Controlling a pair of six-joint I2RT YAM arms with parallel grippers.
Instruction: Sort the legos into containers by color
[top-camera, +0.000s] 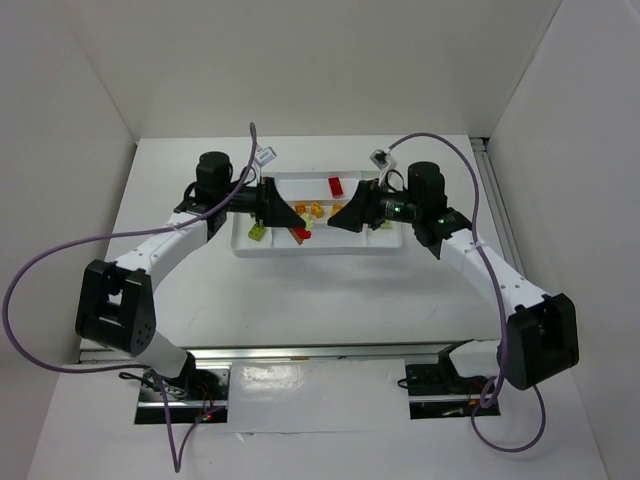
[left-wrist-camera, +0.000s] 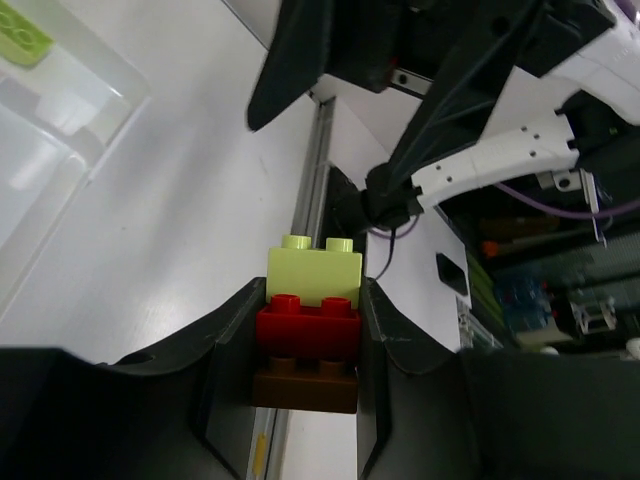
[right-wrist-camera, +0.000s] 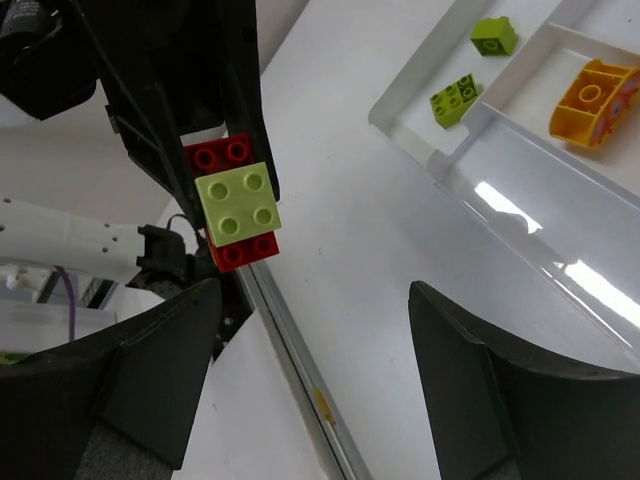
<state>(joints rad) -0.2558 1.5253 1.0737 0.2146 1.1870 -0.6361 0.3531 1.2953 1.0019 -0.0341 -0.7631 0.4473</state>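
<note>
**Entry: stacked block (left-wrist-camera: 306, 345), 3 bricks.** Lime green brick (left-wrist-camera: 314, 272) at the outer end, red brick (left-wrist-camera: 307, 333) in the middle, brown-orange brick (left-wrist-camera: 305, 388) deepest in the grip. It is held aloft near the white divided tray (top-camera: 320, 251) and lies in no compartment.

**Step in hand (judged):** splitting the block so that each colour can go to its own compartment.

**Handling notes (judged):**
- The right gripper should close on the lime green brick alone, beyond the left fingertips, without catching the red layer.
- It should square up to the brick's flat sides before closing, since a corner hold is likely to slip.
- Tilting the brick off the studs should work better than a straight pull, which could drag the whole block out of the left grip.
- The freed brick belongs in the end compartment, where 2 lime green bricks (right-wrist-camera: 494, 35) already lie. An orange brick (right-wrist-camera: 595, 95) sits in the compartment next to it.

**Left gripper (left-wrist-camera: 310, 300):** clamped on the block, its fingers (left-wrist-camera: 235, 340) pressing the red brick on 2 opposite sides. Most of the lime green brick stands clear of the fingertips.

**Right gripper (right-wrist-camera: 312, 330):** fingers (right-wrist-camera: 150, 380) spread wide, holding and touching nothing. It faces the studded lime green face and is apart from it.
</note>
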